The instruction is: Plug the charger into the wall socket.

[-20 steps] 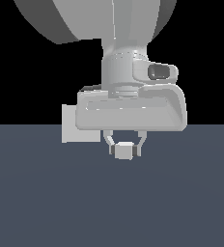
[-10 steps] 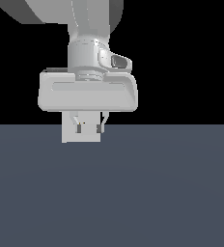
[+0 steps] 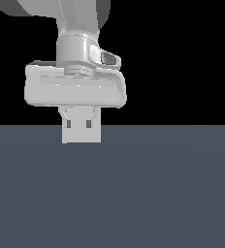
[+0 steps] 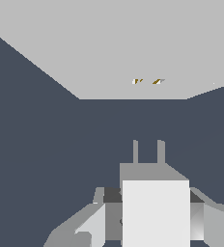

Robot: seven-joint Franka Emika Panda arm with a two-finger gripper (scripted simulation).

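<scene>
gripper [image 4: 155, 212] clamped on charger [image 4: 155, 205] | prongs face socket [image 4: 133, 48] ahead, apart | holes slightly off prongs' line | align first, then push straight, no tilt

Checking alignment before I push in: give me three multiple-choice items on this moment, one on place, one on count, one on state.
1. The charger sits:
A. between the gripper's fingers
B. on the floor
C. inside the wall socket

2. Prongs on the charger:
A. one
B. two
C. three

3. The prongs and the wall socket holes are:
A. fully mated
B. apart, with a gap between
C. half inserted

Answers: 1 A, the wrist view shows fingers on both sides of the block. 2 B, two prongs stick out. 3 B, dark floor shows between prong tips and panel.
</scene>
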